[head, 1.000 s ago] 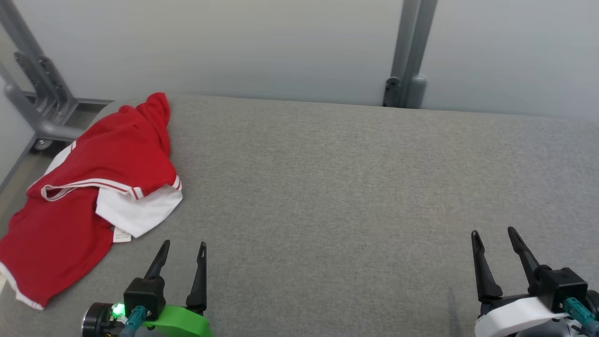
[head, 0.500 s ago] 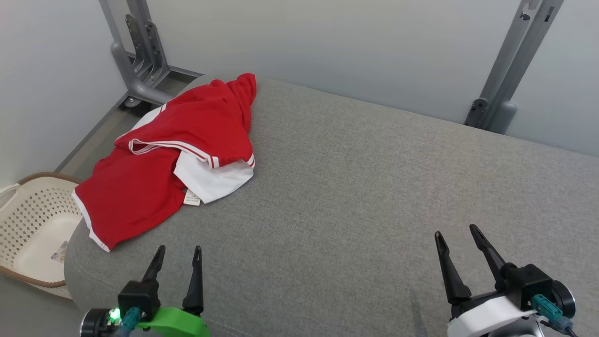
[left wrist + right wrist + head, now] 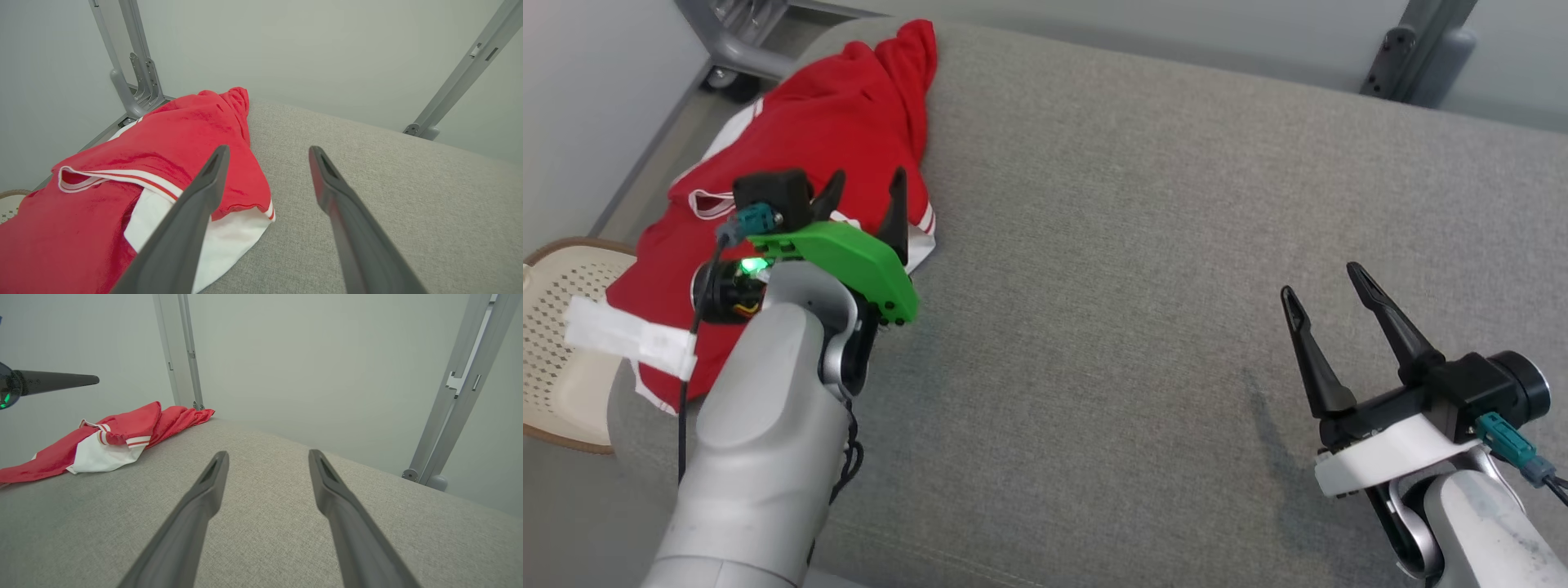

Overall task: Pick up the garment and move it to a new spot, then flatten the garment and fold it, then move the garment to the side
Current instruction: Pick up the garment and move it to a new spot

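**Left arm out over the garment**

The left arm (image 3: 768,408) has swung forward from the near edge. The left jaws stand spread wide above the white-trimmed edge of the red garment (image 3: 849,122), gripping nothing. The garment lies crumpled at the far left corner of the grey bench (image 3: 1135,245). The right jaws, also spread and empty, hover well apart from it.

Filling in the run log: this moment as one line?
stage: pre-grasp | left gripper: open, over garment edge | right gripper: open, over bare grey cushion | garment: crumpled, unheld
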You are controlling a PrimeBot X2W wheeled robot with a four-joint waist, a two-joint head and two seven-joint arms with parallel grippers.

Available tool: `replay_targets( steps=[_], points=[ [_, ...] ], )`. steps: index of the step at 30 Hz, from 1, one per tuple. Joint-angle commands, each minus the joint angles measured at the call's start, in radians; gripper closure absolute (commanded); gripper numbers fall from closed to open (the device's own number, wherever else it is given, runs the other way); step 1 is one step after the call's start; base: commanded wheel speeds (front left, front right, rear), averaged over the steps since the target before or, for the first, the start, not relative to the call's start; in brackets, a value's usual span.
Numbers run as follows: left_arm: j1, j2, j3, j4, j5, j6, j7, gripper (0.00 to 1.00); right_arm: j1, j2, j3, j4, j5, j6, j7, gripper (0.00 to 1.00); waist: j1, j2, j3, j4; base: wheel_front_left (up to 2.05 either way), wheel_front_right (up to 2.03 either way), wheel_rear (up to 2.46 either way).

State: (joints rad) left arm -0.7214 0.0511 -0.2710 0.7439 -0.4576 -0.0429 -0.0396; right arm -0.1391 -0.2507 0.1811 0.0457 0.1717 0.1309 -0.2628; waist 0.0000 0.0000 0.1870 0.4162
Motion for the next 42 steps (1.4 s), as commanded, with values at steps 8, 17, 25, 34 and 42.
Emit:
replay_targets(
  steps=[8, 17, 25, 34, 42],
  points=[
    [-0.183, 0.067, -0.019, 0.260, 0.033, 0.057, 0.145, 0.00, -0.073, -0.003, 0.020, 0.001, 0.028, 0.000, -0.003, 0.00, 0.0000, 0.0000, 0.267, -0.236, 0.00, 0.00, 0.00],
    [-0.184, 0.089, -0.063, 0.404, 0.064, 0.069, 0.182, 1.00, -0.032, 0.024, 0.002, 0.019, 0.028, 0.000, -0.003, 0.00, 0.0000, 0.0000, 0.179, -0.243, 0.00, 0.00, 0.00],
    [-0.159, 0.091, -0.076, 0.383, 0.055, 0.026, 0.106, 1.00, 0.037, 0.058, -0.014, 0.035, 0.024, 0.000, -0.003, 0.00, 0.0000, 0.0000, 0.056, -0.219, 0.00, 0.00, 0.00],
    [-0.191, 0.098, -0.067, 0.124, -0.010, -0.064, 0.102, 1.00, 0.107, 0.106, -0.024, 0.039, 0.022, 0.000, -0.003, 0.00, 0.0000, 0.0000, -0.058, -0.273, 0.00, 0.00, 0.00],
    [-0.126, 0.146, -0.091, -0.399, -0.090, -0.073, 0.322, 1.00, 0.117, 0.147, -0.034, 0.039, 0.026, 0.000, -0.003, 0.00, 0.0000, 0.0000, -0.093, -0.416, 0.00, 0.00, 0.00]
  ],
)
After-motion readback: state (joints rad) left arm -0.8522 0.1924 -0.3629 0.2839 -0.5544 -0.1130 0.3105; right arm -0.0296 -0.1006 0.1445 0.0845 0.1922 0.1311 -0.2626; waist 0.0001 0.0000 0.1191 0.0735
